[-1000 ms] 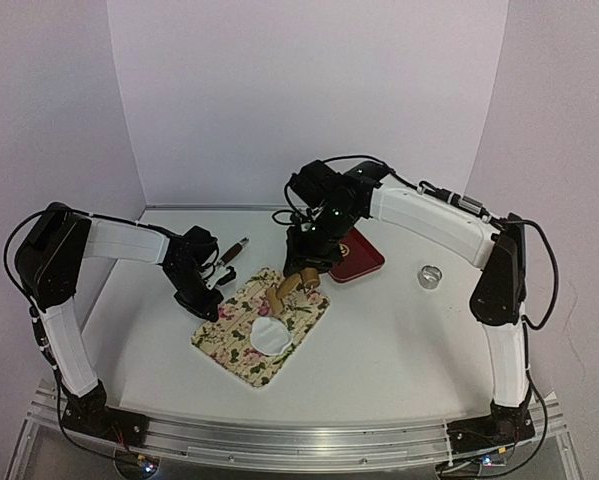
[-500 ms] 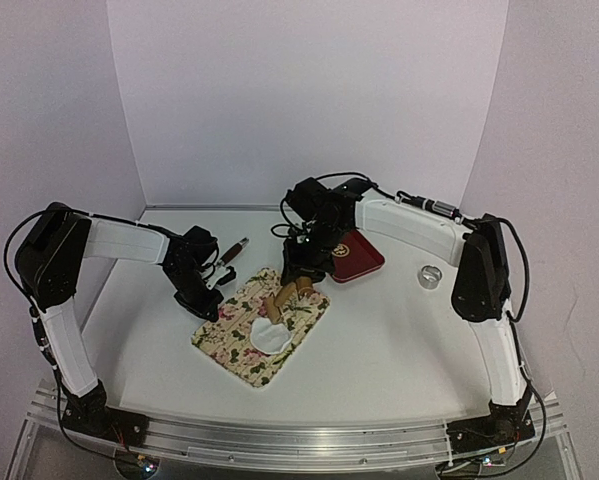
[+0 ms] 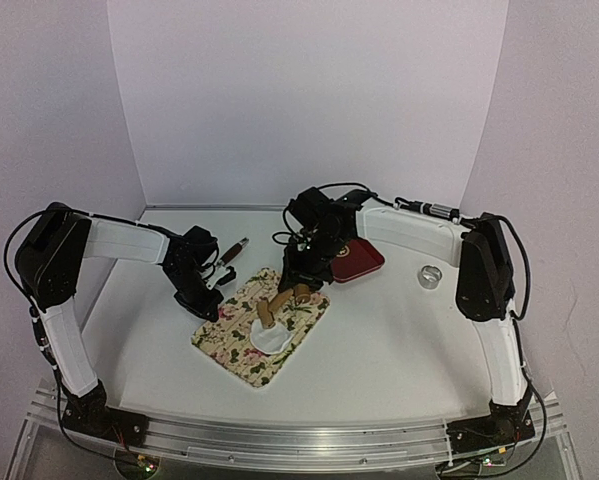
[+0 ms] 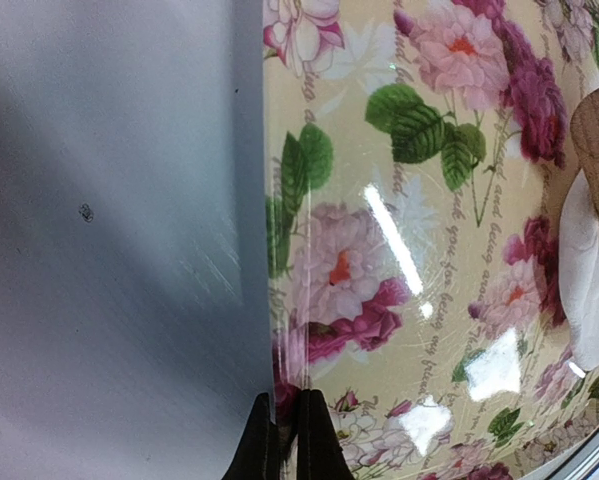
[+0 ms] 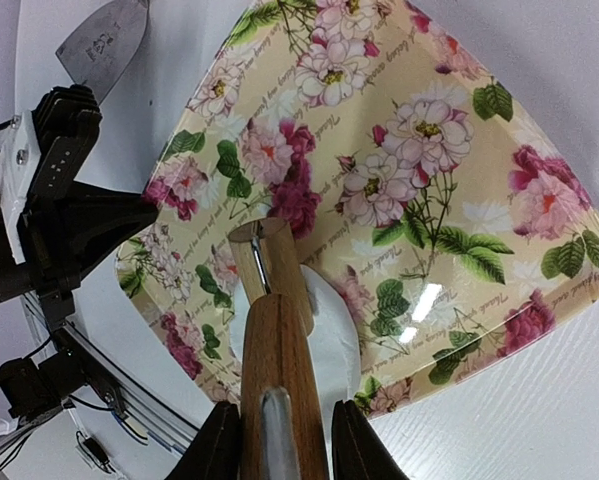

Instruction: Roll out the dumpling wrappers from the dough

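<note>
Two arms, one floral tray, so starting with the top view. Seeing the left gripper (image 3: 205,300) clenched shut right at the left rim of the floral tray (image 3: 229,346); can't tell if pinching it or only pressing. Seeing the right gripper (image 3: 301,288) grasping a wooden rolling pin (image 3: 275,306), low end at the far edge of the dumpling wrapper (image 3: 270,339), flat on the tray's middle. Also spotting a red tray (image 3: 361,258) just behind the right wrist, a metal ring (image 3: 431,276) well off right, a dark-handled blade (image 3: 234,249) behind the left gripper. Loads of bare table (image 3: 399,350) near and right.

Left wrist next: shut fingers (image 4: 314,455) on the tray rim, bare table to one side, pin end and wrapper edge at far right.

Right wrist last: fingers (image 5: 217,445) hugging both sides of the pin, wrapper under its tip, left gripper close at the tray's corner, crowding that side.
</note>
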You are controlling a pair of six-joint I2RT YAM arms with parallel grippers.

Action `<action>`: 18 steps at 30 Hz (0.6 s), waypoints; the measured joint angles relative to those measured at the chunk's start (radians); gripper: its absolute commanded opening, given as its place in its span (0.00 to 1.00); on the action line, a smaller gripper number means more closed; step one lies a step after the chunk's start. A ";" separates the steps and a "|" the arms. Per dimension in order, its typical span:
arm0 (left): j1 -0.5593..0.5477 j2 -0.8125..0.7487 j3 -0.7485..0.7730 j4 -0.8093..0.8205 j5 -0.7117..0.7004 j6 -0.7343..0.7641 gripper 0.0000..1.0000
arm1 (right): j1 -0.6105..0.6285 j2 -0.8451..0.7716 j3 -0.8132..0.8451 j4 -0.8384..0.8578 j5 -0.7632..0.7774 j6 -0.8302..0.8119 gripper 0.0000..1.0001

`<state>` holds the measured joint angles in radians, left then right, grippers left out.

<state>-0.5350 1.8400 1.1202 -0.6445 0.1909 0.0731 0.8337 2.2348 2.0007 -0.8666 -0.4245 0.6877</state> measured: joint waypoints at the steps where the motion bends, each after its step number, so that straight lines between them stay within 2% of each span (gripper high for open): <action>1: 0.000 0.000 0.000 0.000 0.000 0.000 0.00 | 0.000 -0.003 -0.010 0.009 -0.003 0.003 0.00; 18: 0.000 0.001 0.000 0.000 0.001 -0.002 0.00 | -0.020 0.016 -0.050 0.066 -0.083 0.012 0.00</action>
<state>-0.5350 1.8408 1.1202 -0.6441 0.1919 0.0708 0.8138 2.2510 1.9510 -0.8007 -0.5072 0.7002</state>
